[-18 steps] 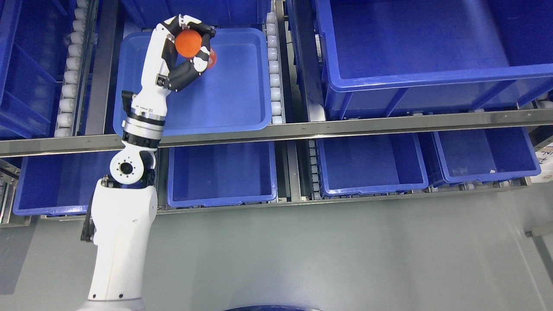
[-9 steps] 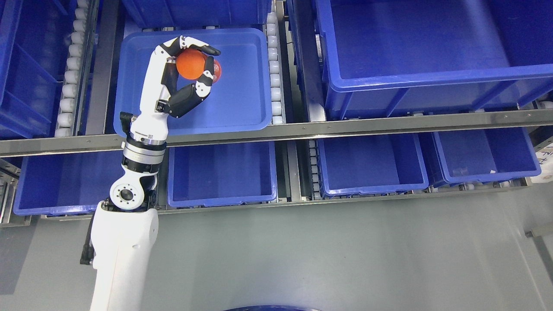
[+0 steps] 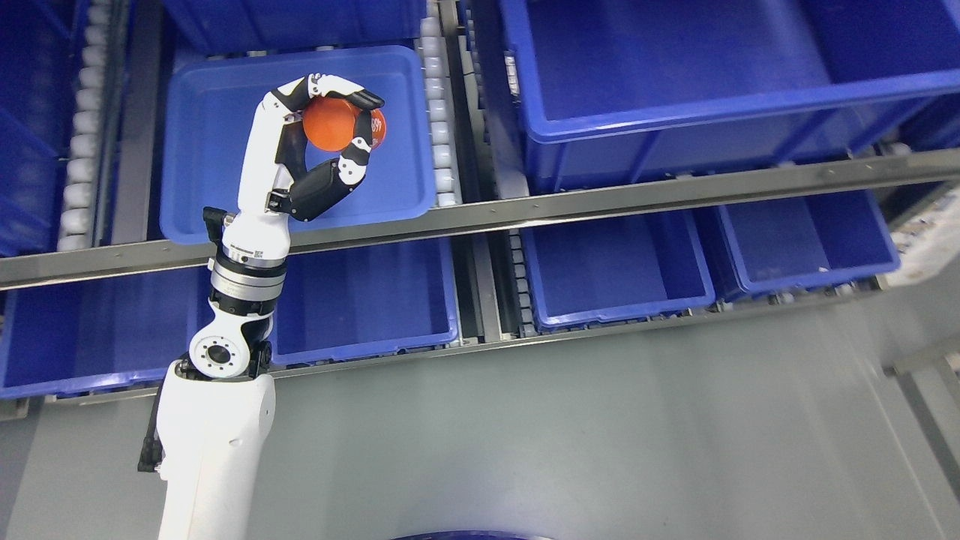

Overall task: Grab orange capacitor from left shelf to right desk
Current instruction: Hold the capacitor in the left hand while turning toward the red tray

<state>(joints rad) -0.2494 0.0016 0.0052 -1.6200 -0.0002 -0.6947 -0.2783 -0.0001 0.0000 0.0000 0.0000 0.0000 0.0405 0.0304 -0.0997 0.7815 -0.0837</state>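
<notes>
Gripping: the left hand (image 3: pixel 330 142) curls its fingers (image 3: pixel 358 96) and thumb around the orange capacitor (image 3: pixel 331 124), a rounded orange body with a printed end showing past the fingertips on the right.
Floor: bare grey floor (image 3: pixel 600 435) fills the near part of the head view; no desk appears anywhere in it.
Arm: the white left arm (image 3: pixel 214 442) rises from the lower left edge and crosses the metal rail (image 3: pixel 600 196) at the front of the shelf.
Lower bins: a row of blue bins (image 3: pixel 615 270) sits under that rail, showing nothing inside.
Part's place: the capacitor is held in the hand over the shallow blue tray (image 3: pixel 202 142) on the upper shelf level; whether it is clear of the tray floor cannot be told from above.
Right hand: not in view.
Far side: a large blue crate (image 3: pixel 712 67) stands to the right, beyond a strip of white rollers (image 3: pixel 439 127).
Risk, grip: the smooth rounded body seems pinched mostly by fingertips, so a quick swing could let it roll out and drop into the tray or a lower bin.
Risk, clearance: pulling the arm back low could knock the wrist or knuckles on the tray's front lip or the rail and jar the part loose.
Risk, carry: the desk lies out of sight, so the long turn to the right is likely to test the hold most.
</notes>
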